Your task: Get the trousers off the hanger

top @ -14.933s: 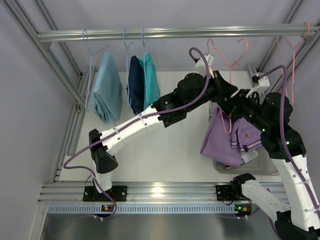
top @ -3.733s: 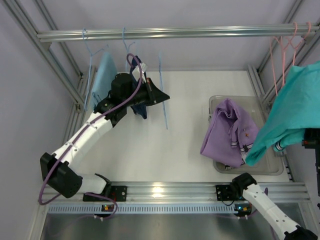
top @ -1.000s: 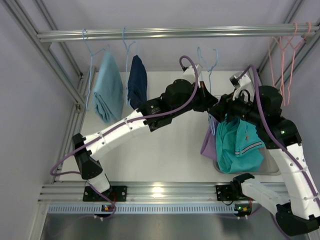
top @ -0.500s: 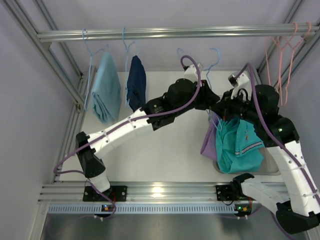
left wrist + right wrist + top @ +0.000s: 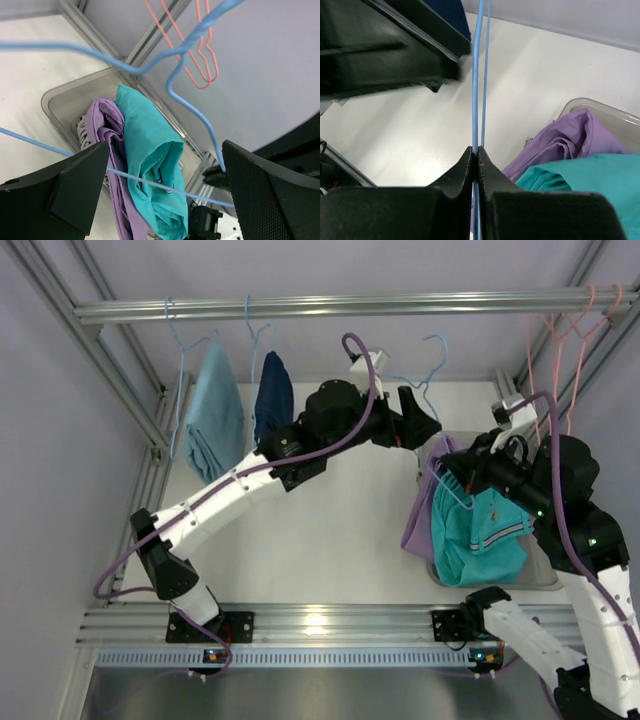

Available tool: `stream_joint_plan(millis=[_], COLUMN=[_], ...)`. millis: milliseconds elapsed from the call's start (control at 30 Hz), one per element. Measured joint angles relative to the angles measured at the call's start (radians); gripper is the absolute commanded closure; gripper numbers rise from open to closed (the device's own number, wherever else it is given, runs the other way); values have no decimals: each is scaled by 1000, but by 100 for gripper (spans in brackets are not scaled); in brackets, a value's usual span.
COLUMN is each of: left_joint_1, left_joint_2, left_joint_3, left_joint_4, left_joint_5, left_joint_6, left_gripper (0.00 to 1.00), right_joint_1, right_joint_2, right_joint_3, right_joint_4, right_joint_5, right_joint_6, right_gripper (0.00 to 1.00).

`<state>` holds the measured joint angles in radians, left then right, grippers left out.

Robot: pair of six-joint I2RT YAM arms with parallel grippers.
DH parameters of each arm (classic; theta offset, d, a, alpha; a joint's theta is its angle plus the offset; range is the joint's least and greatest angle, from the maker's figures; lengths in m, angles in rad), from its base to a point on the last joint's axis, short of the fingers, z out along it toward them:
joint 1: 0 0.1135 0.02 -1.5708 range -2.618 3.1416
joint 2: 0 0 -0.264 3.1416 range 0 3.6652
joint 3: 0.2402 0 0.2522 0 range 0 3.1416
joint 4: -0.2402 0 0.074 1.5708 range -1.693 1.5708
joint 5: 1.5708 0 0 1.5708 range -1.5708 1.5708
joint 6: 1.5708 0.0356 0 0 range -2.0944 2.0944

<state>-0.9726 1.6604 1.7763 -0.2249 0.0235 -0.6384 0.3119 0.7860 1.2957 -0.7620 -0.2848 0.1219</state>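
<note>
The purple trousers (image 5: 418, 520) (image 5: 102, 125) (image 5: 570, 135) lie crumpled in the clear bin (image 5: 545, 580), partly under a teal garment (image 5: 480, 535) (image 5: 150, 140). The pink hanger (image 5: 565, 350) (image 5: 197, 60) hangs bare among other pink ones at the rail's right end. My right gripper (image 5: 462, 468) (image 5: 475, 150) is shut on the wire of a light-blue hanger (image 5: 432, 350) (image 5: 475, 75) above the bin. My left gripper (image 5: 425, 420) (image 5: 165, 150) stands wide open just left of that hanger; its wire (image 5: 192, 100) crosses between the jaws untouched.
A pale-blue garment (image 5: 213, 415) and a navy one (image 5: 272, 395) hang on blue hangers at the left of the metal rail (image 5: 330, 308). Aluminium frame posts run down both sides. White tabletop (image 5: 330, 530) lies between the arms.
My left gripper has opened, let go of the light-blue hanger and drawn back. My right gripper has stayed shut on the hanger's wire and barely moved, over the bin.
</note>
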Motion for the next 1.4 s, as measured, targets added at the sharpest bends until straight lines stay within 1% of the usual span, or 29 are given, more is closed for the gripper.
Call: stream_joint_plan(millis=[67,267,400,533,600,700,800,933,1033,1167,1300,1400], left_joint_1=[18,47,132,237,270,283,284,288,307,351,401,443], left_joint_2=[-38,-163,-213,-200,-186,-180,-187,-196,-197,-196,-194,-194], left_joint_3=[-16,-35,-38,-11,-7,-10,-19,-19,-19,-5,31,53], left_joint_4=[11,22,14,-56,-94,-146,-164,-196,-210,-244,-278,-294], left_joint_5=[40,98,127,174,184,189,188,190,206,224,235,241], left_joint_6=[39,142,179,196,207,236,274,303,302,301,300,301], left_gripper=[1,1,1,1,1,1,1,1,1,1,1,1], right_joint_1=[-10,-37,-60,-68,-68,-68,-68,-68,-68,-71,-96,-154], right_joint_2=[-16,-53,-79,-85,-78,-70,-72,-69,-43,43,144,205], right_joint_3=[0,0,1,10,34,95,154,197,219,261,294,307], right_joint_4=[-12,-62,-98,-101,-99,-93,-87,-61,-36,7,43,58], right_joint_5=[18,82,134,196,221,257,294,362,411,451,447,411], right_joint_6=[2,12,33,42,44,40,27,-22,-67,-134,-180,-194], right_gripper=[100,100,100,100,100,100,100,100,100,100,100,100])
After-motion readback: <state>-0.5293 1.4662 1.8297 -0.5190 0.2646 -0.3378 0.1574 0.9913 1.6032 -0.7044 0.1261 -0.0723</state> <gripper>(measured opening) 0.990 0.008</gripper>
